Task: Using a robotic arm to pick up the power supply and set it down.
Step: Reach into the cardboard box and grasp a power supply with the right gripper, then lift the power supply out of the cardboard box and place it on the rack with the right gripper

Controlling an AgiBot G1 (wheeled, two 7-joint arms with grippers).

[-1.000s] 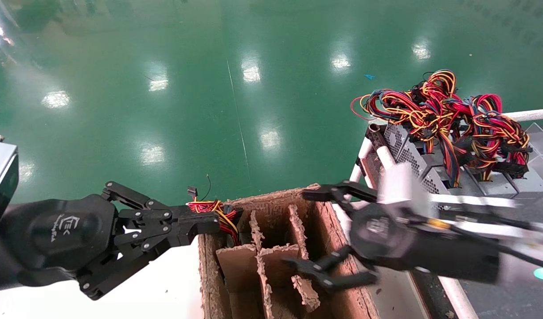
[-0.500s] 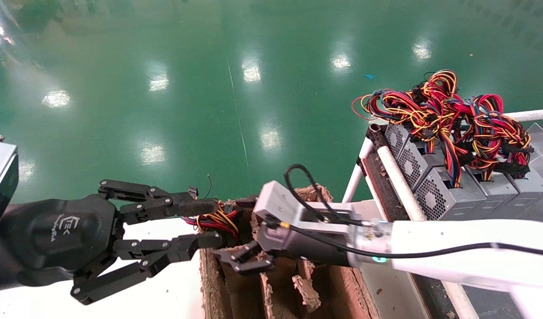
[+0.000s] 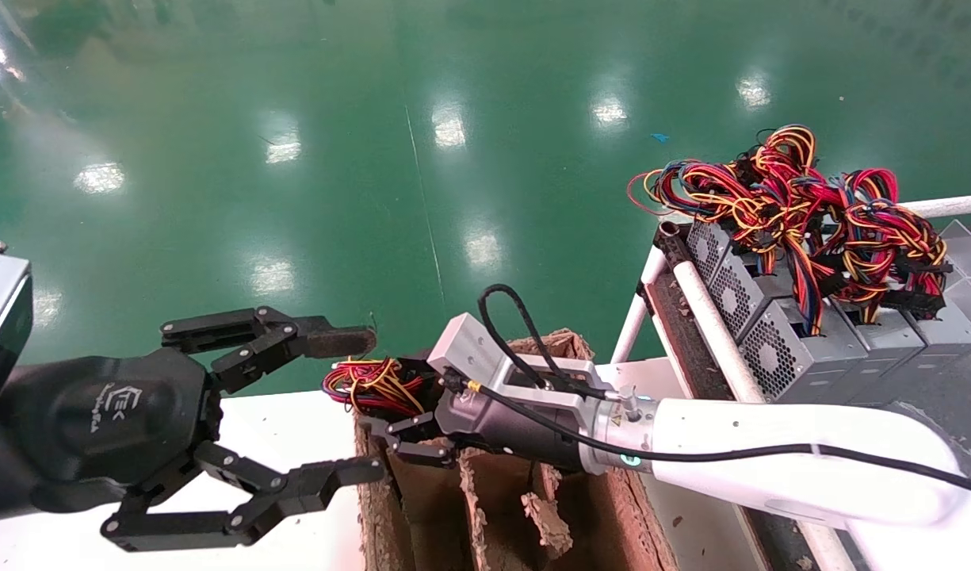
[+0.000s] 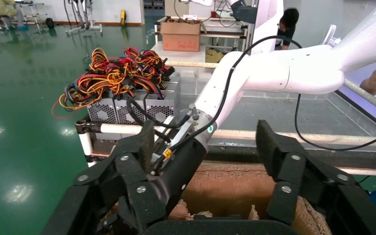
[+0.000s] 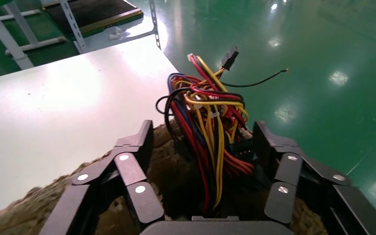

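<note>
Only the looped red, yellow and blue wire bundle of the power supply shows; its grey body is sunk in the far-left compartment of a worn cardboard box. The white robotic arm reaches across the box from the right. Its right gripper is open, one finger on each side of the wires, not pressing them. My left gripper hovers just left of the box over the white table, fingers spread wide with nothing held.
A tube-frame rack at the right carries like grey boxes under a big tangle of wires. The white table lies left of the box. Torn cardboard dividers stand inside it. Green floor lies beyond.
The right arm swung left across the box and lowered its gripper at the wire bundle. The left gripper let go of the wires, opened wide and stayed in place.
</note>
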